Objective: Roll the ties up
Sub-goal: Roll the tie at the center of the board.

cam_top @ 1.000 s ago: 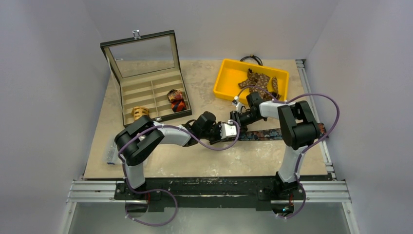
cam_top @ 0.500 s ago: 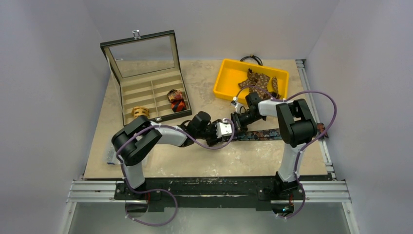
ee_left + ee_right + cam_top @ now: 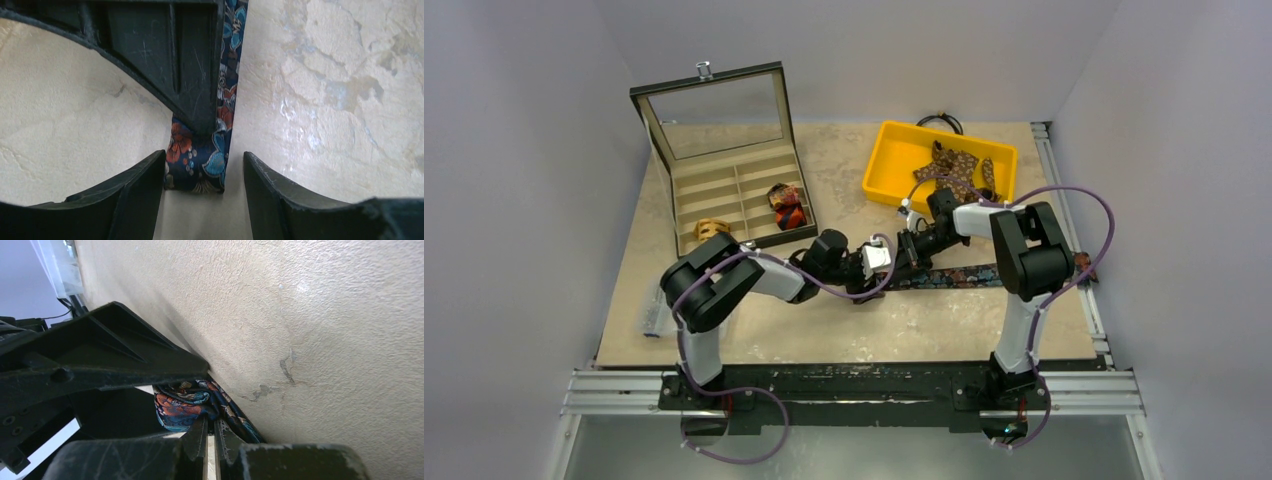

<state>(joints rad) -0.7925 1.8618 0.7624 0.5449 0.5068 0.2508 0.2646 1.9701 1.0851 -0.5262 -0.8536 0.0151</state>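
At centre, left jaws wider than before around navy floral tie (image 3: 200,162) end, right jaws now pinching it

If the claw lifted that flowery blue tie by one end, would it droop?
Probably floppy: the floral tie lies flat as a thin strip and bunches where the right claw pinches it. Likely light too, being so thin.

Compartment case (image 3: 724,185) noted at far left of table (image 3: 844,330); two rolled ties (image 3: 786,207) lodged in right-hand compartments, another rolled tie (image 3: 712,229) in the near-left one. Bin (image 3: 902,150) set at far right, loose ties (image 3: 954,165) inside, cable loop (image 3: 939,120) behind it. Flat tie (image 3: 964,277) laid before the bin.
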